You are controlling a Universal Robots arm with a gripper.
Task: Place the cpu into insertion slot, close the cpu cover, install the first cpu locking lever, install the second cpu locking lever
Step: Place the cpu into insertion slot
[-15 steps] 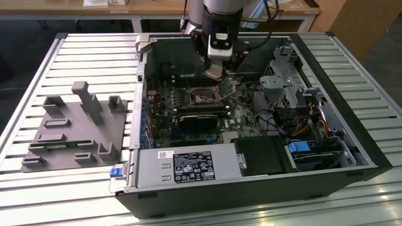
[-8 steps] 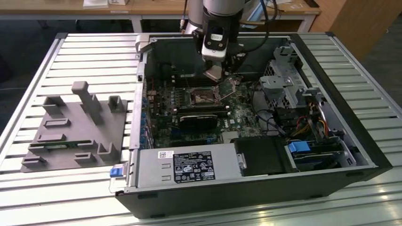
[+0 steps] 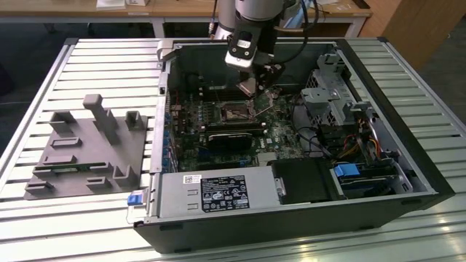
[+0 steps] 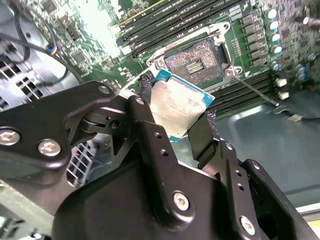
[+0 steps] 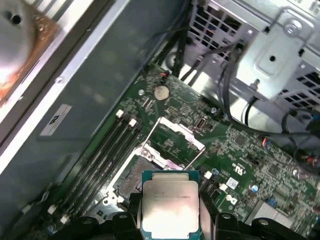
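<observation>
Silvery-beige, the chip (image 4: 177, 105) sits pinched by its edges between the jaws of the gripper (image 5: 170, 200), held clear of the green board (image 5: 240, 145). Just beyond the jaws lies the socket (image 4: 197, 62), bare and dark, its cover (image 5: 182, 132) swung open behind it. Placing looks to be the step in hand. Seating calls for squaring the chip over the socket and a gentle, level descent.

Smooth, dull silvery-beige metal on top of the cpu (image 5: 170, 207), teal edging around it. Matt black jaws on the gripper (image 4: 177, 104), with bright steel screws. Shiny silver metal for the cpu cover (image 5: 176, 131) and the insertion slot (image 4: 197, 62) rim. Glossy green board (image 5: 235, 145). Ribbed pale metal desk (image 3: 80, 60); matt grey plastic fixture (image 3: 87, 147).
</observation>
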